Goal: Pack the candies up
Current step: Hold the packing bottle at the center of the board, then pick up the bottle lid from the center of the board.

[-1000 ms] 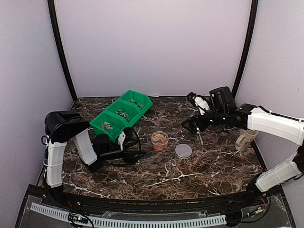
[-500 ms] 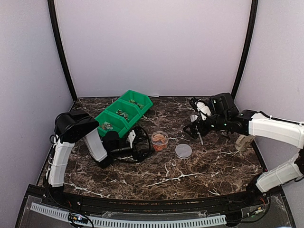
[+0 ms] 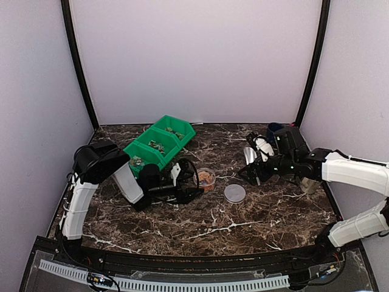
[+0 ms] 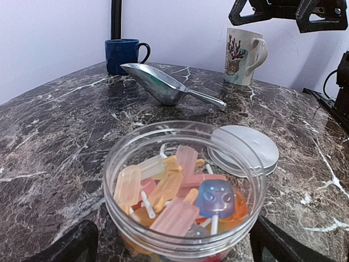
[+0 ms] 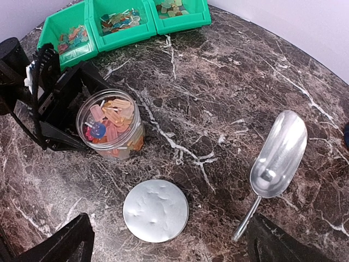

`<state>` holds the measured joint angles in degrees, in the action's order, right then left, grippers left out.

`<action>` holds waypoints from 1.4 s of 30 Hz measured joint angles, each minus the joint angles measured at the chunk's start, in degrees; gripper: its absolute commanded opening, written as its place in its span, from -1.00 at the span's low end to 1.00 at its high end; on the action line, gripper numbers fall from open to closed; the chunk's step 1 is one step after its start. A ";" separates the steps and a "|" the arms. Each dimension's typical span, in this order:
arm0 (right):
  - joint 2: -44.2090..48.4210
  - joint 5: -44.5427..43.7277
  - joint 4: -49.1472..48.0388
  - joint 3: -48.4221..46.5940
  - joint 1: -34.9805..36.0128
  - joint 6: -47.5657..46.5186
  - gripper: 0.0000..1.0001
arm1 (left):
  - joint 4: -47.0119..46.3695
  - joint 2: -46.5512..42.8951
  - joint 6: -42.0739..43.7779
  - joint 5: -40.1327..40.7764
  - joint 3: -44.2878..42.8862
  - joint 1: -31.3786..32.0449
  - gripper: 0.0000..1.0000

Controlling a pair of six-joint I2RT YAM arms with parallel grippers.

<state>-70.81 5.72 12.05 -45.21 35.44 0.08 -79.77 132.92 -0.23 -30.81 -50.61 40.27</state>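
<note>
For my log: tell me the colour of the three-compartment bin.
The bin is green, clearest in the right wrist view.

Candies — mixed colours, piled in lidless jar; rest in bin compts.

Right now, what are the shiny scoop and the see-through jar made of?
The shiny silver scoop looks like polished metal: it gleams like a mirror. The small clear round jar looks like plastic, maybe glass: you see the candies straight through its thin wall.
</note>
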 measured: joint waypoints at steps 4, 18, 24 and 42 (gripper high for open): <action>0.68 0.00 -0.61 0.63 0.00 0.24 0.95 | -2.16 1.20 -0.02 -1.20 -0.44 0.11 0.85; -4.15 -2.71 -0.42 2.10 1.68 -1.27 0.95 | -5.55 4.04 0.20 -5.49 -2.62 0.52 0.55; -10.21 -3.48 1.51 1.11 4.39 -2.23 0.95 | -7.08 4.42 0.39 -7.30 -2.12 0.57 0.55; -22.88 -8.61 4.55 -6.21 9.05 -2.27 0.95 | -8.48 4.50 -0.42 -9.84 -1.62 0.83 0.54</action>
<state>-93.69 -2.90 16.60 -51.42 44.49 -2.20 -88.25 137.43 -0.64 -40.64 -52.23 41.10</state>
